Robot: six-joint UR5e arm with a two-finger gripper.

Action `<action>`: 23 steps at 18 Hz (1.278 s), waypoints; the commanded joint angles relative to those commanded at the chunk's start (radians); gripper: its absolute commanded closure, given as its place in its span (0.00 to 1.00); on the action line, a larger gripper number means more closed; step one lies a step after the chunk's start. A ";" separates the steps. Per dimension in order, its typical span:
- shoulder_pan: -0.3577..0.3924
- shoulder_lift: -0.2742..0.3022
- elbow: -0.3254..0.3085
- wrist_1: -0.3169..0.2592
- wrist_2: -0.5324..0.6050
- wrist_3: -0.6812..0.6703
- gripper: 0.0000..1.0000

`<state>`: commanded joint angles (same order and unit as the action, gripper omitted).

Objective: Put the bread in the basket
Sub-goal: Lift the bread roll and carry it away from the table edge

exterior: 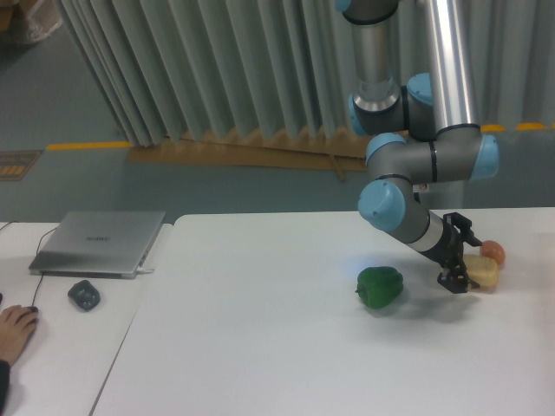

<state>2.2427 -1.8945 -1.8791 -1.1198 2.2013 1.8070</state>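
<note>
Reaching low at the table's right side, claw (457,276) pressing in against the near end of the bread (484,273); whether the dark fingers are closed on the loaf or merely beside it cannot be told at this size. Lying on the table (260,347) close to the right edge, bread touching or nearly touching a smaller orange-brown egg-shaped object (492,251) just behind it. Sitting to the left, near but apart, a green pepper (379,287).

Likely handling as a light, soft, blocky piece, prone to squashing in a hard pinch; probably best taken across the narrow middle, fingers square to the long axis. No basket appearing anywhere in view.

Stretching out white and matte, table meeting a second surface at left, carrying a closed laptop (100,243), a dark mouse (84,295) and a person's hand (15,329) at the edge. Hanging behind, pale vertical blinds (217,69).
</note>
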 joint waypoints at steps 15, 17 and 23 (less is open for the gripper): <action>0.124 0.106 0.104 -0.005 -0.250 -0.018 0.77; 0.203 0.156 0.123 -0.012 -0.357 -0.023 0.76; 0.597 0.196 0.250 -0.130 -0.541 0.381 0.76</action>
<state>2.8401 -1.6980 -1.6294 -1.2500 1.6598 2.1877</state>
